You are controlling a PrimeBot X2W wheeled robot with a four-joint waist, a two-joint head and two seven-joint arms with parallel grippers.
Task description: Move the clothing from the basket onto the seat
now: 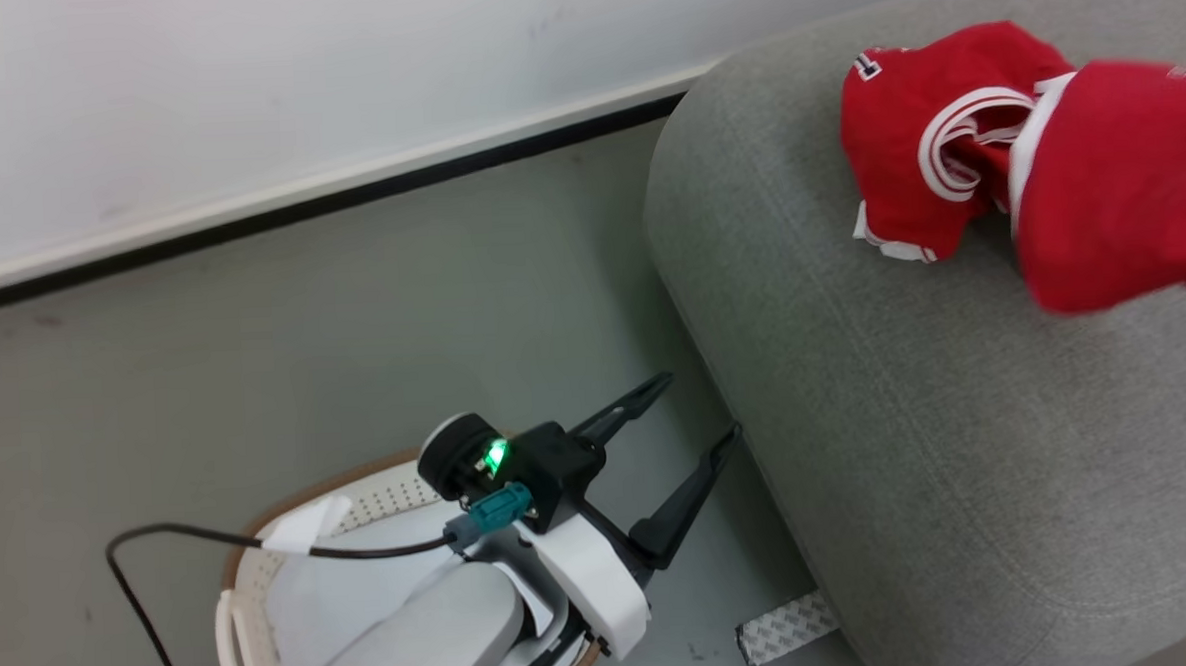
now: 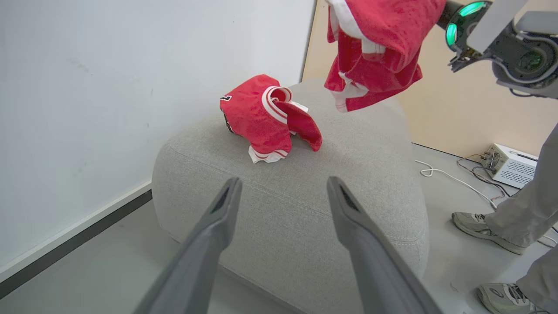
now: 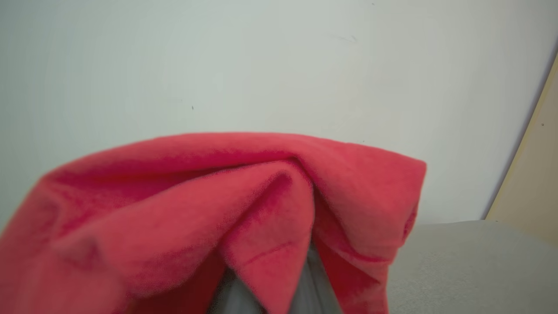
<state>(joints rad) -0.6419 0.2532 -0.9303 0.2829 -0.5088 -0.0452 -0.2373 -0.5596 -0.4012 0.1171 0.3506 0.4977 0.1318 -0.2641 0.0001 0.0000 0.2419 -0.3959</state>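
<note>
Left wrist view | crumpled red jersey (image 2: 257, 117) on seat (image 2: 305, 209) | left hand (image 2: 283, 181) spread | right hand (image 2: 440, 17) pinches shorts (image 2: 379, 48)

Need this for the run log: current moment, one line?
jersey on seat | shorts held above seat by right end effector | left end effector open, empty

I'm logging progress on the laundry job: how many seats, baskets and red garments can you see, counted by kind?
Grey seat: 1
Laundry basket: 1
Red garments: 2, the jersey lying on the seat and the shorts held in the air above it
Total: 4
</note>
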